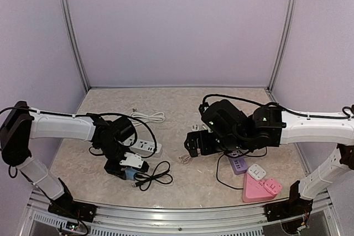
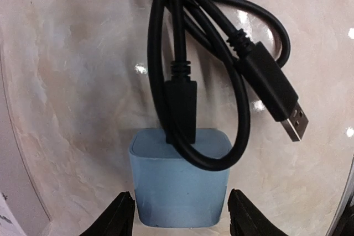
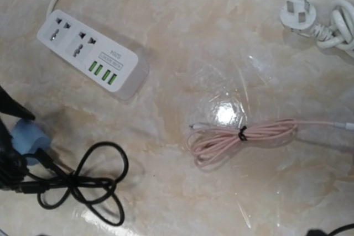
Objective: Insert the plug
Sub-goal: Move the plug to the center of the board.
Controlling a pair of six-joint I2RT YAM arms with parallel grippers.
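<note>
A pale blue charger cube (image 2: pixel 180 186) lies on the marble table, with one black USB plug (image 2: pixel 181 109) seated in its top face. The cable's other USB plug (image 2: pixel 276 95) lies free to the right, and the black cable (image 2: pixel 166 37) loops over the cube. My left gripper (image 2: pixel 180 222) is open and straddles the cube, with a small gap showing at each fingertip (image 2: pixel 113 219). In the top view it is low over the cube (image 1: pixel 130 173). My right gripper (image 1: pixel 193 145) hovers mid-table, open and holding nothing; its fingers are out of the right wrist view.
A white power strip (image 3: pixel 91 53) lies beyond the cube, its white wall plug (image 3: pixel 298 17) and coiled cord (image 1: pixel 148 116) further back. A tied pink cable (image 3: pixel 243 135) lies mid-table. Near the right arm are a purple strip (image 1: pixel 238 164), a pink triangular block (image 1: pixel 255 192) and small adapters (image 1: pixel 256 171).
</note>
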